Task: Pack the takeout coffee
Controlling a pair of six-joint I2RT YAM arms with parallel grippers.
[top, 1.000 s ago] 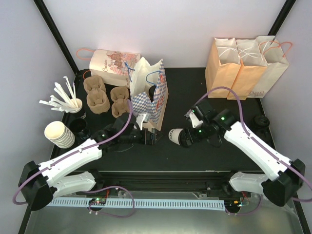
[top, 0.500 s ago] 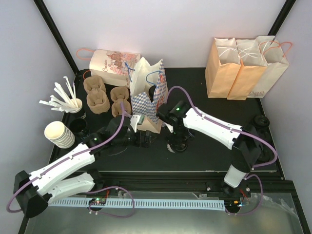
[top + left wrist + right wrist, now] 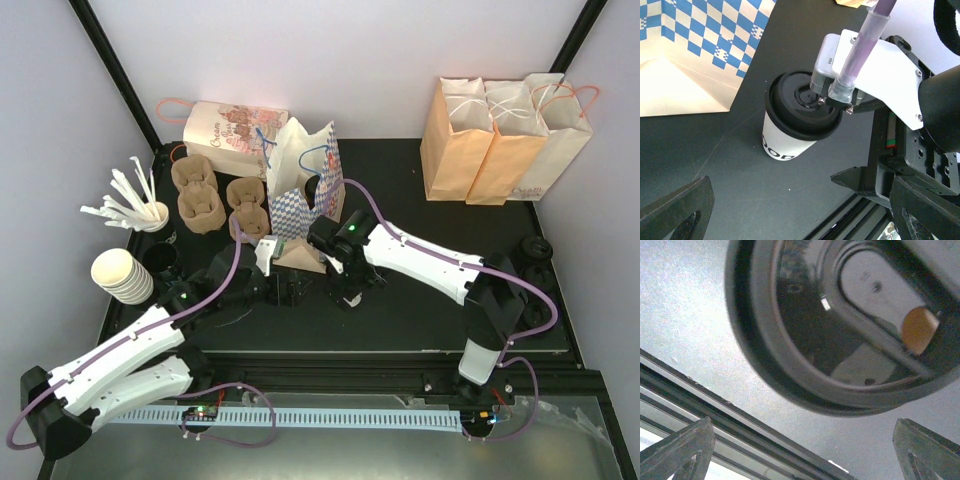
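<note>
Takeout coffee [image 3: 790,122] stands upright on the tabletop [image 3: 740,190], at about 4 o'clock from the checked bag [image 3: 305,195], lid on. Right gripper [image 3: 800,450] hovers directly above it, fingers apart, clamping nothing. Left gripper [image 3: 790,210] waits alongside, fingers apart, presumably to steady the bag.

The coffee cup [image 3: 782,142] is matt white paper under a glossy black plastic lid [image 3: 802,112]. The checked bag [image 3: 695,45] looks like smooth paper, and the table [image 3: 740,190] is dull black, faintly scuffed
</note>
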